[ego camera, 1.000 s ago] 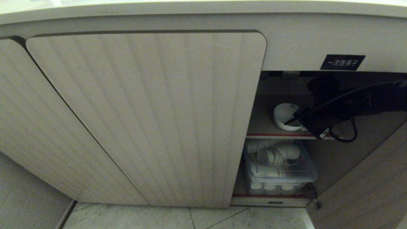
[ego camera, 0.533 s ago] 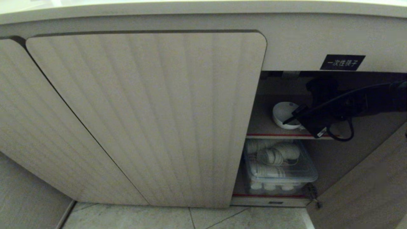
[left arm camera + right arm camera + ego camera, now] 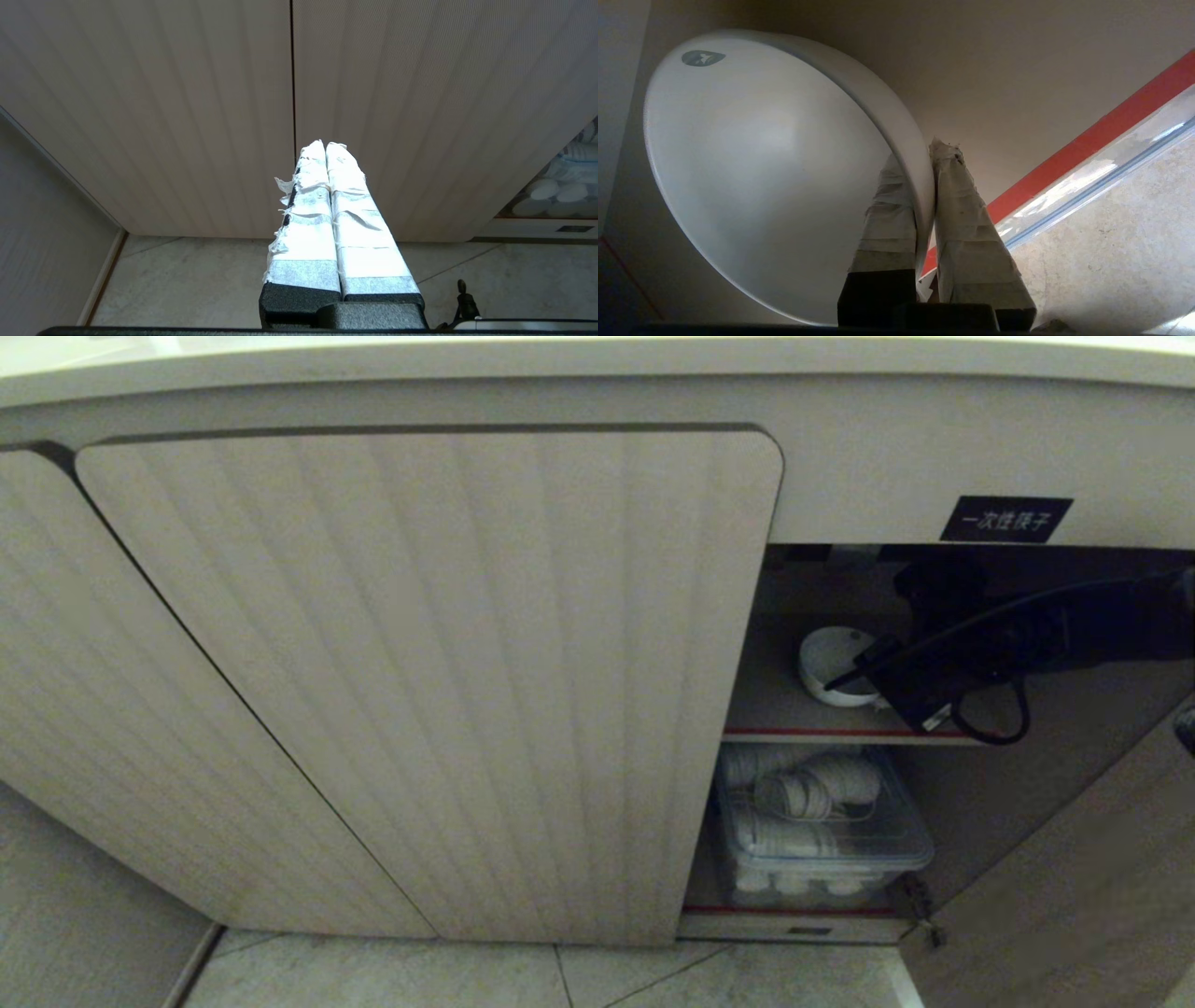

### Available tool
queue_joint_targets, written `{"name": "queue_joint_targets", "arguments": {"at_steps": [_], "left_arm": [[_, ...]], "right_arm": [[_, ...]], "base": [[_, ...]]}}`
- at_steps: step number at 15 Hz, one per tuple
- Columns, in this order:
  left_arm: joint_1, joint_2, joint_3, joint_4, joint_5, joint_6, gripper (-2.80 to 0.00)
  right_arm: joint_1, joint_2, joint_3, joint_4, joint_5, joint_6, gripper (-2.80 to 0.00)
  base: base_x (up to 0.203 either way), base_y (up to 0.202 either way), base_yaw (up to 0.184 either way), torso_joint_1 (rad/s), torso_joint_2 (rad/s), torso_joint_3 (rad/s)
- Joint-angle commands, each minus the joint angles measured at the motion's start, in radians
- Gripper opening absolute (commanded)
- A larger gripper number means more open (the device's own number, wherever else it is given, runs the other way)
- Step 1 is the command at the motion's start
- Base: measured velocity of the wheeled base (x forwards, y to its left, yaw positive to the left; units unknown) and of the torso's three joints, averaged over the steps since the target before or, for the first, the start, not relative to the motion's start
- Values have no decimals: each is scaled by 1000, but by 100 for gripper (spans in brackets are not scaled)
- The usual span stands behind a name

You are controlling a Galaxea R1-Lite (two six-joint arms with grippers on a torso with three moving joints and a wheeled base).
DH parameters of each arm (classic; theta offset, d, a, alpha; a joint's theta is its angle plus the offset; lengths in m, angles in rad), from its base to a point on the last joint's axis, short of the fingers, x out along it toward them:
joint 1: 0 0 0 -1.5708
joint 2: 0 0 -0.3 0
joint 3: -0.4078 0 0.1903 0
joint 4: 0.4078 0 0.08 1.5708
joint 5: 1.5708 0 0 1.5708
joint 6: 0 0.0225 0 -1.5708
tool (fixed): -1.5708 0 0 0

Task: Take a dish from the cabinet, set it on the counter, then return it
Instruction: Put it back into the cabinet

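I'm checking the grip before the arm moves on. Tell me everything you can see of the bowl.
The bowl is small, round, plain white, smooth and glossy like ceramic, with a small grey mark inside near the rim. It sits in the cabinet at the upper shelf, above a clear bin of white dishes. The right claw is shut on its rim, one taped finger inside, the other outside. The bowl looks tilted; whether it touches the shelf cannot be told.
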Motion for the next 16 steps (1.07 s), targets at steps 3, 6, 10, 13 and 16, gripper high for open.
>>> {"name": "queue_joint_targets", "arguments": {"at_steps": [3, 6, 10, 13, 16], "left_arm": [[2, 0, -1, 0, 0, -1, -280], [0, 0, -1, 0, 0, -1, -280], [2, 0, 0, 0, 0, -1, -280], [0, 0, -1, 0, 0, -1, -280], [0, 0, -1, 0, 0, -1, -280]], "right_arm": [[1, 7, 1, 0, -7, 7, -280], [1, 14, 1, -1, -11, 7, -280], [1, 19, -5, -2, -14, 7, -280], [2, 21, -6, -2, -14, 7, -280], [1, 24, -7, -3, -14, 7, -280]], "base": [[0, 0, 0, 0, 0, 0], [0, 0, 0, 0, 0, 0], [0, 0, 0, 0, 0, 0], [0, 0, 0, 0, 0, 0], [0, 0, 0, 0, 0, 0]]}}
